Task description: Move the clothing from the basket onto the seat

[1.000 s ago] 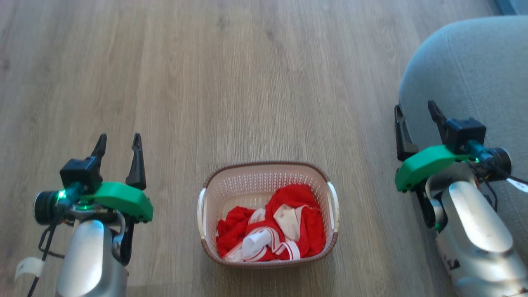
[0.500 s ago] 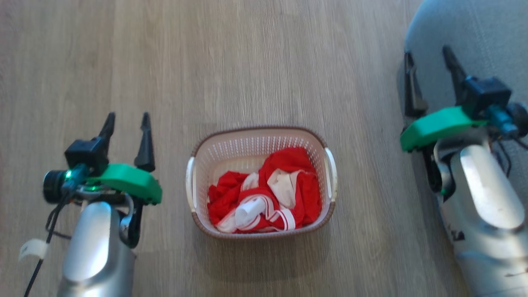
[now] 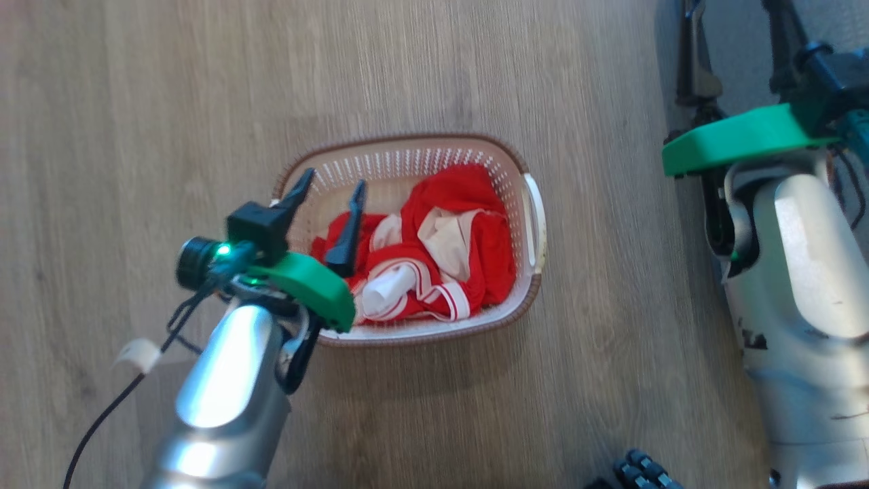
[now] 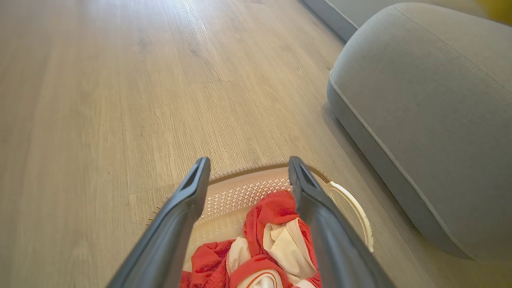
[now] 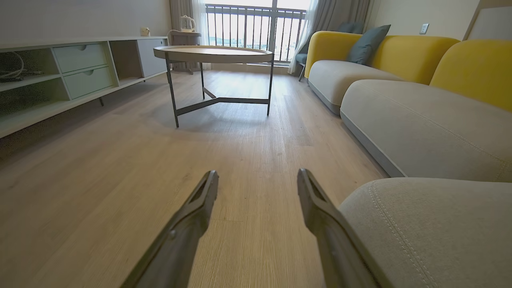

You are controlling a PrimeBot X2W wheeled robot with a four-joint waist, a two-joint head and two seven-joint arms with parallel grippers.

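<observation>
Left tool [image 3: 334, 178] hangs open and empty over clothing [image 3: 468, 224] in the basket [image 3: 407, 140], right tool [image 5: 257, 173] likewise open.

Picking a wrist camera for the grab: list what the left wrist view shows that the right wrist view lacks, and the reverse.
Left wrist view, not the right: the basket holding the red clothing, between the fingers of the open left gripper. Right wrist view, not the left: a round table, a shelf unit, yellow sofa backs and a balcony railing, beyond the open right gripper. Both: the wooden floor and the grey seat at right.
</observation>
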